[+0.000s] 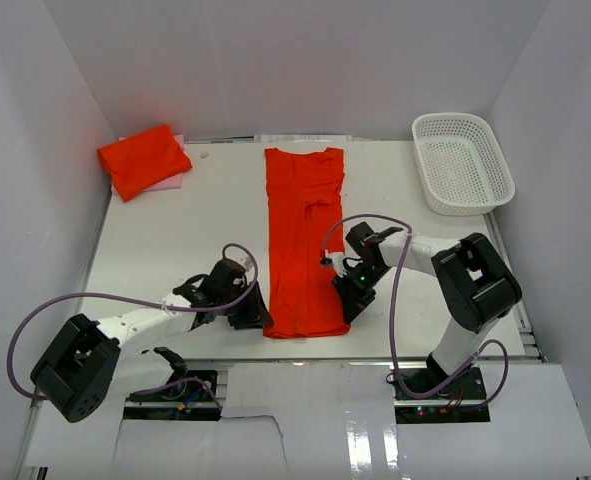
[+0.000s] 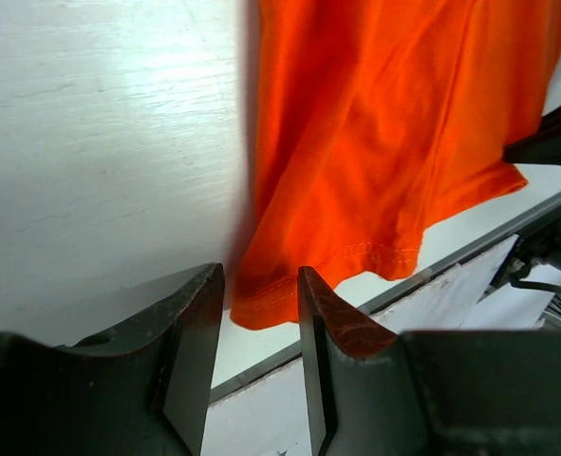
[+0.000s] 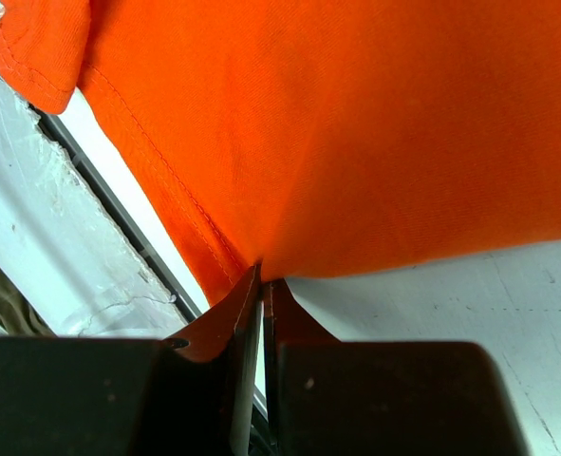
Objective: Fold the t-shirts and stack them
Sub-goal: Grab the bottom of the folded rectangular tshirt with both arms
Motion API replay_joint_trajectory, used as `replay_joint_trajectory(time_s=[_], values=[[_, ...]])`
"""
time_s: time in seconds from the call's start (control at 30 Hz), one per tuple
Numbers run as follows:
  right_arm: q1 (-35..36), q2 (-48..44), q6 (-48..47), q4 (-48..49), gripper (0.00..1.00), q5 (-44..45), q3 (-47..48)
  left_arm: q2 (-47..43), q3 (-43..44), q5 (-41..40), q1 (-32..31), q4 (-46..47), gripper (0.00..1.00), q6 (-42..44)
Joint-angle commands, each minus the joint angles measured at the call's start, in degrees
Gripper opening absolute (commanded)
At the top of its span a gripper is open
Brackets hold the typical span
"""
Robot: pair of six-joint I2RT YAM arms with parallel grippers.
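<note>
Right now I am pinching the near hem of the spread t-shirt [image 3: 356, 123] tight in my right gripper [image 3: 261, 277], its fingers fully closed and the cloth bunching just ahead of the tips. My left gripper [image 2: 261, 285] is standing partway open, with the shirt's other hem corner lying just in front of its gap, not yet clamped. Lifting on the right alone is risking a skewed drag across the table [image 1: 195, 220]; closing the left too shallow is risking the thin corner slipping out. Far ahead and leftward a folded t-shirt [image 1: 143, 158] is waiting, and the basket [image 1: 462, 162] is sitting far ahead to the right.
</note>
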Motion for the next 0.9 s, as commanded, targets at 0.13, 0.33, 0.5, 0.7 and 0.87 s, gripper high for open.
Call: replay_joint_trajectory(time_s=[0.13,0.33,0.5,0.7,0.87], values=[[-0.1,1.3,-1.6,-0.9,0.08,0.7,0.9,-0.7,-2.8,6.0,-0.5,9.5,0.47,-2.3],[-0.1,1.4,-1.7,-0.9,0.08,0.8,1.0,1.4,-3.8,8.4,-1.0,12.7,0.47,-3.1],[-0.1,1.5,-1.7,-0.9,0.08,0.9,1.0,2.3,-4.2,9.2,-1.4,12.5,0.46,-3.5],[-0.1,1.7,-1.7,-1.0,0.08,0.8,1.1,2.7,-4.8,8.7,-2.0,10.8,0.42,-4.1],[-0.1,2.0,-1.9,-1.1,0.08,0.7,1.2,2.5,-4.4,7.6,-2.2,7.3,0.4,-3.6]])
